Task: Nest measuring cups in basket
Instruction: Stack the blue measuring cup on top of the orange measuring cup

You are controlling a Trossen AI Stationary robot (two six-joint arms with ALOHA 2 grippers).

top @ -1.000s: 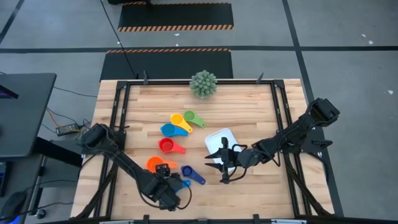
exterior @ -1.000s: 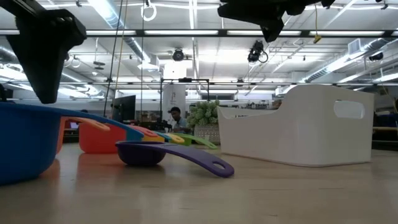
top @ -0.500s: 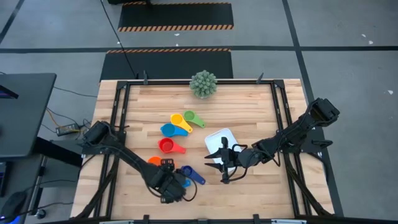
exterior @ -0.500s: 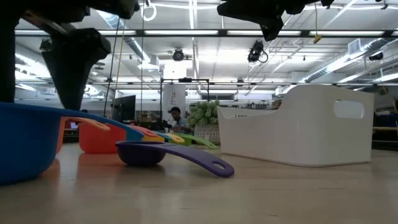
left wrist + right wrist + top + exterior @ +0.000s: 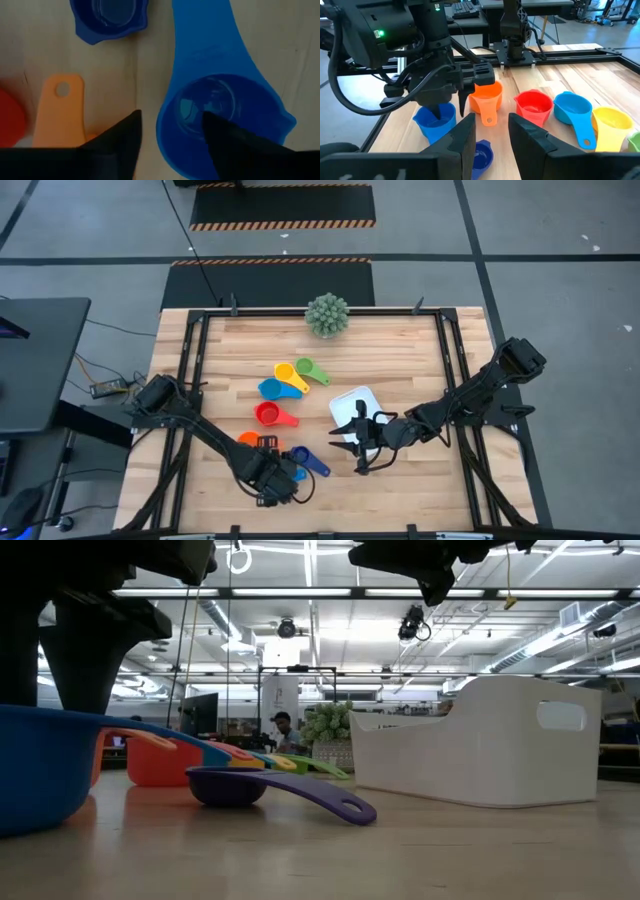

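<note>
measuring cups lie scattered on the wooden table, none in the white basket. the left gripper hangs low over the blue measuring cup, jaws parted about a cup-wall's width and straddling its rim: one finger sits inside the bowl, the other outside against the wall, not yet pinched. just beyond the jaws lie the dark blue cup and the orange cup's handle, with the red cup beside that. the light blue cup, yellow cup and green cup lie farther off. the right gripper hovers at the basket's near edge, jaws partly open and holding nothing.
</note>
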